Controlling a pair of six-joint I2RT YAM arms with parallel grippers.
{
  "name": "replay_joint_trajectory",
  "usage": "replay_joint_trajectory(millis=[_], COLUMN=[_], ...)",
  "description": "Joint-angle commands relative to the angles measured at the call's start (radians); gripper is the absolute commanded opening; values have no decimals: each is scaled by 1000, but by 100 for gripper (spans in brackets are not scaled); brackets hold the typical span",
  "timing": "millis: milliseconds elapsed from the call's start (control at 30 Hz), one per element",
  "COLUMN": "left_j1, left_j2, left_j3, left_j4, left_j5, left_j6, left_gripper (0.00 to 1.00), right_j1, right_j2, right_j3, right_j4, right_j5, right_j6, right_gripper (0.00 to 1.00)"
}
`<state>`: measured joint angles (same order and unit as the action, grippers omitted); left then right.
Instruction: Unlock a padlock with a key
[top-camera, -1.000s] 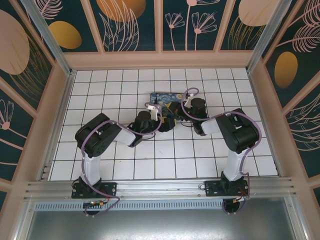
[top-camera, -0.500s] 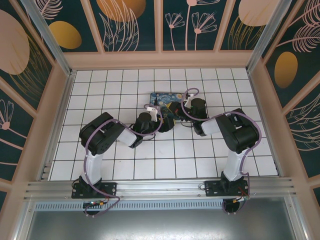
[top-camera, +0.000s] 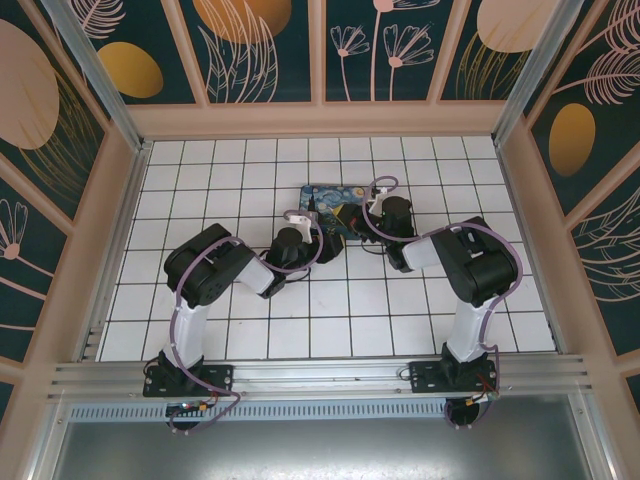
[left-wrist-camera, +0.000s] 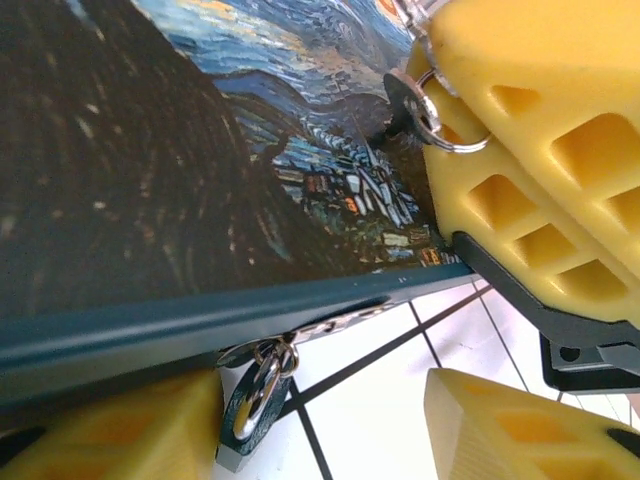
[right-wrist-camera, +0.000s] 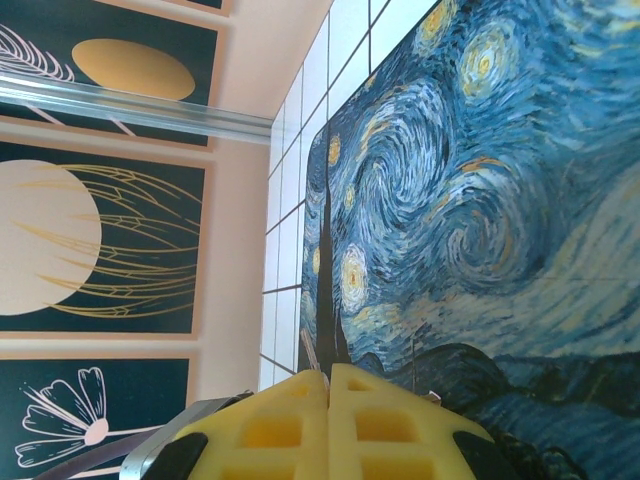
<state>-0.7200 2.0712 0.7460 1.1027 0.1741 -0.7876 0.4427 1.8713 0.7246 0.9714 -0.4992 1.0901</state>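
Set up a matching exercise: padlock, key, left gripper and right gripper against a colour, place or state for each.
Things:
1. padlock
2. key
3. left gripper
4. right gripper

Descriptions:
A. fingers pressed together
B. teal body, at the starry-night box edge
C. fingers apart
D. dark, thin metal

Pairs: 1-B, 2-D, 3-C, 4-A

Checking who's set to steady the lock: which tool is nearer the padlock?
Left. The padlock hangs at the edge of the box, inside the open left tool, right beside one finger. The right tool is up over the lid, pinching the key.
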Motion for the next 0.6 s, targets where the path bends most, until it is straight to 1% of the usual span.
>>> replay_joint_trajectory(millis=[0, 267, 567], left_j1=[1, 1, 6], left_j2=[19, 21, 29], left_j3=[10, 45, 80], left_j4=[1, -74, -145], left_j5=[-21, -51, -70], left_j6=[-6, 17, 26], left_gripper=[51, 38, 26], right_j1=[0, 0, -1], right_j2=[41, 46, 49], right_j3=[-17, -16, -17], right_j4=[-33, -30, -26], right_j5=[-13, -15, -13], right_j6=[13, 15, 18], right_gripper=[0, 0, 0])
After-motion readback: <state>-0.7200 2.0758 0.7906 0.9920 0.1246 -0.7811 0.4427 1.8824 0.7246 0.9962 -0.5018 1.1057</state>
